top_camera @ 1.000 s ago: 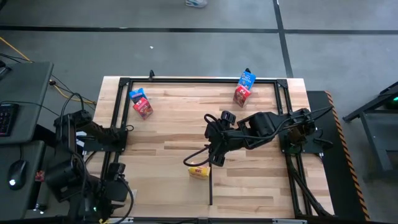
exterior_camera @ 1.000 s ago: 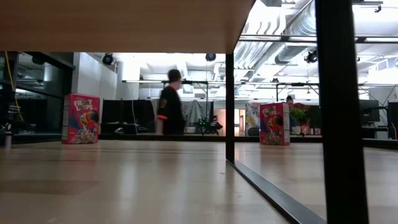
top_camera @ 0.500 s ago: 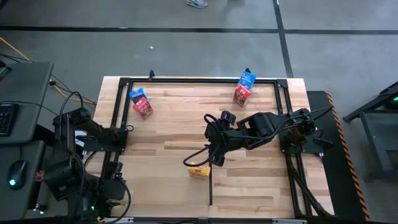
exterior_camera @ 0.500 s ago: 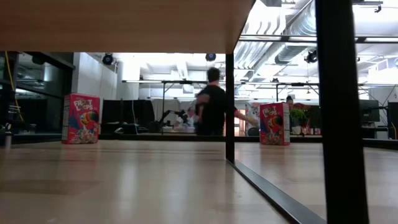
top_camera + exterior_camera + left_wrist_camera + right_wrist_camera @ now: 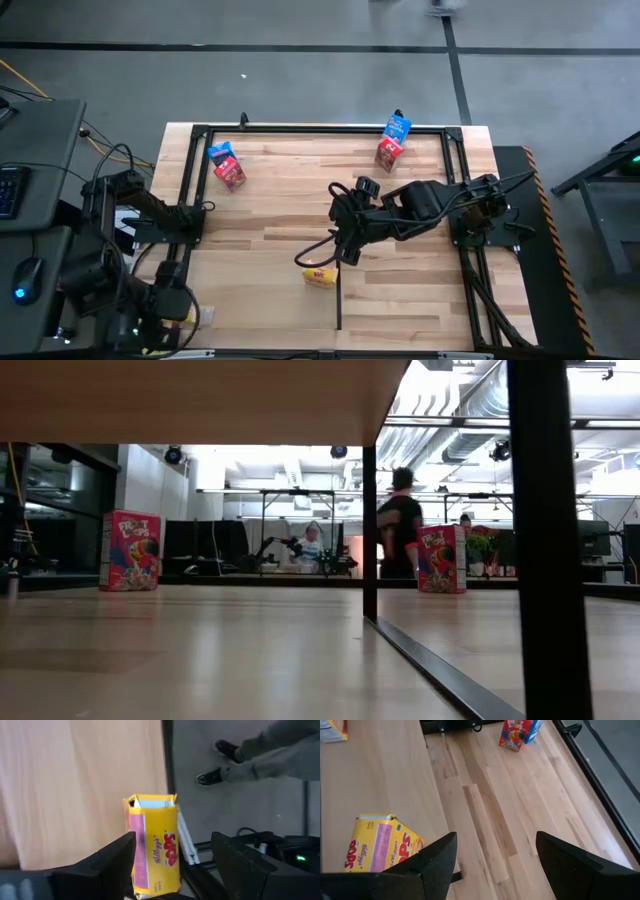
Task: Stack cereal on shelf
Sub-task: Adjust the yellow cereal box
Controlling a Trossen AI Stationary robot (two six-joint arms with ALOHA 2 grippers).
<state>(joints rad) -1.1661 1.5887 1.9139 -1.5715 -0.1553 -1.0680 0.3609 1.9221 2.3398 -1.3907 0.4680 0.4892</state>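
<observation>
A yellow carton (image 5: 152,845) stands between the open fingers of my left gripper (image 5: 174,837), at the table's near left corner (image 5: 200,316). A second yellow carton (image 5: 320,275) lies flat on the table near its middle. My right gripper (image 5: 345,258) hovers open just beside it, and in the right wrist view that carton (image 5: 380,845) shows next to one finger. One red and one blue carton (image 5: 226,165) stand at the far left, and another red and blue pair (image 5: 392,142) at the far right. The low view shows the two red cartons (image 5: 130,550) (image 5: 441,559) upright. My left gripper has the yellow carton's pink side (image 5: 136,850) close against one finger (image 5: 107,865), while the other finger stands well apart from it. I cannot tell whether the near finger touches the carton.
A black frame (image 5: 320,128) runs round the table's edge, and a black rail (image 5: 339,300) with a post (image 5: 369,530) crosses the near middle. A wooden board (image 5: 200,400) hangs overhead in the low view. A person (image 5: 400,535) walks behind the table, and feet (image 5: 225,760) show beyond the near edge.
My left arm has swung a little toward the table's near left corner, and a pale carton end now shows beside its gripper in the high view. The right arm and the cartons have kept still. The person behind the table has walked from left to right.
</observation>
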